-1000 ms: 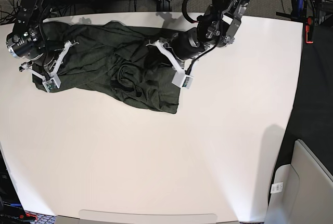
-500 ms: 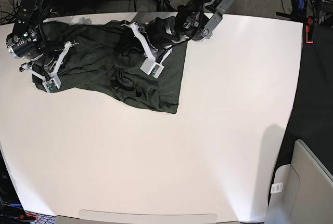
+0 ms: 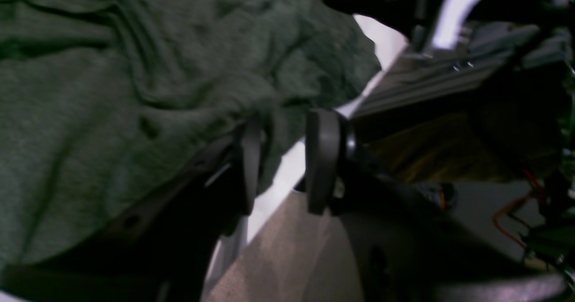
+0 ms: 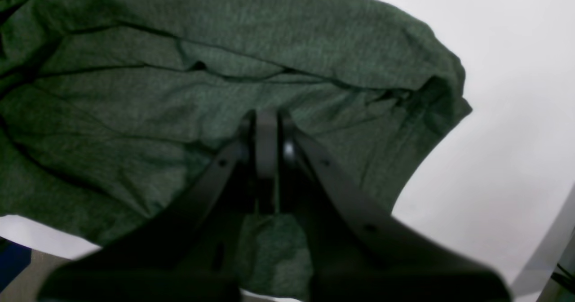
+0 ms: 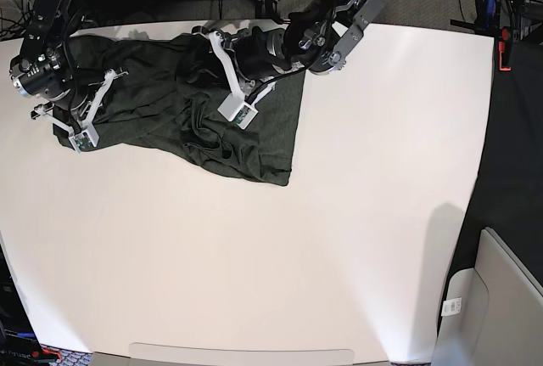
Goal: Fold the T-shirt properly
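Shirt position: I'm seeing the T-shirt (image 5: 170, 107) lying crumpled along the far side of the white table (image 5: 339, 239), its long axis running left to right across the base view, one end at each arm.

Left gripper: I'm watching the left gripper (image 3: 280, 162) at the shirt's far edge by the table rim. Its jaws are standing a little apart with no fabric between them; they are not pinching the shirt.

Right gripper: I'm reading the right gripper (image 4: 266, 158) as closed, pads together, over the shirt's other end. Whether cloth is caught in it, I cannot tell.

Deciding relation: I'm judging the wrinkled middle as nearer the left arm.
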`<act>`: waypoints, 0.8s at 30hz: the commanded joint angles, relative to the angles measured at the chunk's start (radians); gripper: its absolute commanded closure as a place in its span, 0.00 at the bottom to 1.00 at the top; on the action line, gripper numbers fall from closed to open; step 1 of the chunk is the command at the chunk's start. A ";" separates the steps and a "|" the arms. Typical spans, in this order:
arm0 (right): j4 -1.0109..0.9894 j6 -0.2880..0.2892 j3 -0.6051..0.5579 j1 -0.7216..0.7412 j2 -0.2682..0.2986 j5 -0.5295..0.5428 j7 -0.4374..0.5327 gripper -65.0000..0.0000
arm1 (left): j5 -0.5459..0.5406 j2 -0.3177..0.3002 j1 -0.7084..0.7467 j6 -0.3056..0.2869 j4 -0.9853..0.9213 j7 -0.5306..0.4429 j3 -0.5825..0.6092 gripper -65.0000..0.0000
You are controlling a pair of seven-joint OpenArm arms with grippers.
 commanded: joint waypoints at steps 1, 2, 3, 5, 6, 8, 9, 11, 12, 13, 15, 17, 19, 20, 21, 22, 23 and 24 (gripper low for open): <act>0.013 0.002 0.006 0.012 0.012 0.003 0.013 1.00 | -0.007 -0.007 -0.013 -0.006 0.023 -0.018 -0.026 0.70; 0.013 0.002 0.006 0.012 0.012 0.003 0.013 1.00 | -0.009 -0.007 -0.010 -0.006 0.025 -0.018 -0.047 0.70; 0.013 0.002 0.006 0.012 0.012 0.001 0.013 1.00 | -0.009 -0.007 -0.010 -0.006 0.031 -0.018 -0.069 0.70; 0.013 0.002 0.012 0.012 0.012 0.003 0.013 1.00 | -0.009 -0.007 -0.008 -0.006 0.035 -0.018 -0.127 0.70; 0.013 0.002 0.018 0.012 0.012 0.003 0.013 1.00 | -0.009 -0.007 -0.008 -0.006 0.034 -0.018 -0.154 0.70; 0.013 0.002 0.023 0.012 0.012 0.003 0.013 1.00 | -0.007 -0.009 -0.012 -0.006 0.022 -0.019 -0.211 0.70; 0.013 0.002 0.023 0.012 0.012 0.003 0.013 1.00 | -0.007 -0.018 -0.012 -0.006 0.008 -0.019 -0.245 0.70; 0.013 0.002 0.023 0.012 0.012 0.003 0.013 1.00 | -0.007 -0.036 -0.021 -0.006 -0.011 -0.024 -0.273 0.69; 0.013 0.002 0.023 0.012 0.012 0.003 0.013 1.00 | -0.007 -0.039 -0.035 -0.006 -0.020 -0.024 -0.274 0.69; 0.013 0.002 0.023 0.012 0.012 0.003 0.013 1.00 | -0.007 -0.041 -0.045 -0.006 -0.031 -0.022 -0.274 0.69; 0.013 0.002 0.023 0.012 0.012 0.003 0.013 1.00 | -0.006 -0.041 -0.053 -0.006 -0.052 -0.024 -0.274 0.69; 0.013 0.002 0.023 0.012 0.010 0.003 0.013 1.00 | -0.006 -0.033 -0.058 -0.006 -0.087 -0.030 -0.279 0.68; 0.013 0.002 0.023 0.012 -0.002 0.003 0.012 1.00 | -0.006 -0.018 -0.079 -0.006 -0.123 -0.039 -0.277 0.66; 0.013 0.002 0.023 0.012 -0.005 0.003 0.010 1.00 | -0.006 -0.013 -0.085 -0.006 -0.141 -0.050 -0.276 0.66; 0.013 0.002 0.023 0.011 -0.007 0.003 0.010 1.00 | -0.006 -0.012 -0.088 -0.006 -0.156 -0.059 -0.274 0.65; 0.013 0.002 0.023 0.009 -0.007 0.003 0.010 1.00 | -0.006 -0.009 -0.088 -0.006 -0.169 -0.067 -0.274 0.65; 0.013 0.002 0.023 0.009 -0.007 0.003 0.010 1.00 | -0.006 0.000 -0.088 -0.006 -0.178 -0.073 -0.274 0.65; 0.013 0.002 0.023 0.007 -0.007 0.003 0.010 1.00 | -0.006 0.007 -0.090 -0.006 -0.181 -0.079 -0.274 0.65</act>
